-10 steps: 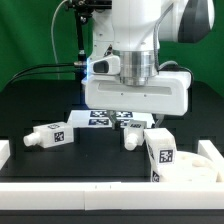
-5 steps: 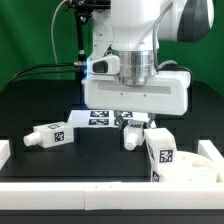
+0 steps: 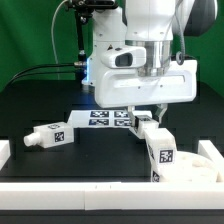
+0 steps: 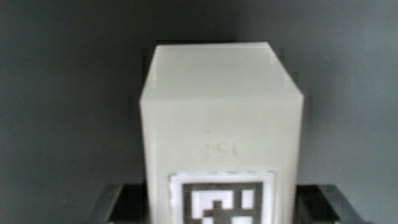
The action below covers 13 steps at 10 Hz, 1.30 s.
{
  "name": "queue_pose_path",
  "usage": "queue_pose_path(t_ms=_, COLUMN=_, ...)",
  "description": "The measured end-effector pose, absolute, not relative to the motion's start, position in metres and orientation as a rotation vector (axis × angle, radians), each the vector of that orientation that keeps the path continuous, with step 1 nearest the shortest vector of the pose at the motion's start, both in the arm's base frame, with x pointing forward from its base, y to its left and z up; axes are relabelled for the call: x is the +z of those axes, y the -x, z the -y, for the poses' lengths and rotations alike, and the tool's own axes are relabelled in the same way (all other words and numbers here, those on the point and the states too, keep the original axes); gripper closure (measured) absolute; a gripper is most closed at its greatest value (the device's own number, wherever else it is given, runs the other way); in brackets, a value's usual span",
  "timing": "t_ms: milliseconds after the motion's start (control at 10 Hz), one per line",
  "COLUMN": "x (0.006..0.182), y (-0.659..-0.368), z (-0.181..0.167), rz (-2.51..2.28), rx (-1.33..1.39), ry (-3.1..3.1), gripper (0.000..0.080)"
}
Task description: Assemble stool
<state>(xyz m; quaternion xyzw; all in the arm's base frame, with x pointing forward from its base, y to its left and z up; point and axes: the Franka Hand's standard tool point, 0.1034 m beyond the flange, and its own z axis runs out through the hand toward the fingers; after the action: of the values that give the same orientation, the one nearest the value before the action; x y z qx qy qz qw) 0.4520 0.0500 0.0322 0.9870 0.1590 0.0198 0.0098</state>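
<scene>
White plastic parts of the stool lie on the black tabletop. One lying leg rests on its side near the front edge, toward the corner on the exterior view's left, showing a black-and-white tag on its facing side. A standing leg rises near the front edge toward the exterior view's right, a tag on its facing side, just beside the round seat at that front corner. The marker board lies flat at mid-table behind them. The gripper hangs low just behind the standing leg. In the wrist view a close-up leg fills the picture, its tag toward the camera, with dark fingers showing at either side of that end. The jaws grip it, and it is not the standing leg. A white rail runs along the front edge.
</scene>
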Motion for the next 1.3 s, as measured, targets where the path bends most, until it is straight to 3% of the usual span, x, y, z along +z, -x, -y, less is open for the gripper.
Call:
queue_pose_path(t_ms=200, x=0.032, y=-0.452, z=-0.051, rz=-0.646, rx=0.060, ry=-3.042, gripper=0.0468)
queue_pose_path(t_ms=500, x=0.028, y=-0.446, z=-0.094, rz=-1.416, rx=-0.020, ry=-2.747, gripper=0.0466)
queue_pose_path(t_ms=900, x=0.027, y=-0.448, z=-0.082, rz=-1.684, rx=-0.031, ry=-2.570, gripper=0.0466)
queue_pose_path(t_ms=1300, x=0.021, y=-0.443, z=-0.092, rz=-2.319, rx=-0.097, ry=-1.959, gripper=0.0466)
